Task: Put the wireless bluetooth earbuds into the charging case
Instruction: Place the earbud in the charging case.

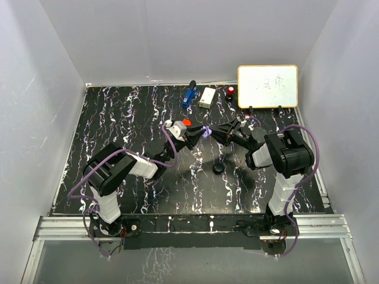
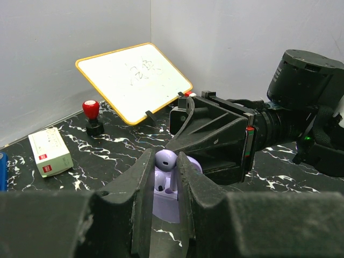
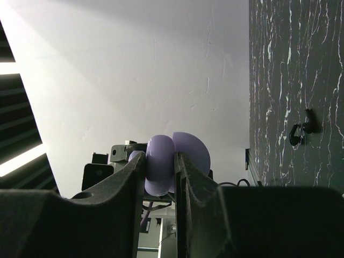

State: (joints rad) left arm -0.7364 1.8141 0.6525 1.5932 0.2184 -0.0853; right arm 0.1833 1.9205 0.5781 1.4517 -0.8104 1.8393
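Black marbled desk [image 1: 118, 118], white walls. Above desk middle, right gripper [image 3: 160, 161] clamps open lavender charging case [image 3: 193, 150], likely steadying it. Left gripper [image 2: 165, 164], narrow, pinches lavender earbud [image 2: 165, 159] stem-down into case well, apparently for seating.

Faint handwritten strokes, perhaps two characters, on the yellow-framed white rectangular board [image 2: 134, 80] propped up beyond the left pincer [image 2: 165, 158]; too pale to read. Small red label with tiny print on the end of the white cardboard box [image 2: 49, 152], flat on the black white-veined tabletop [image 2: 102, 161] far left of that pincer; illegible.
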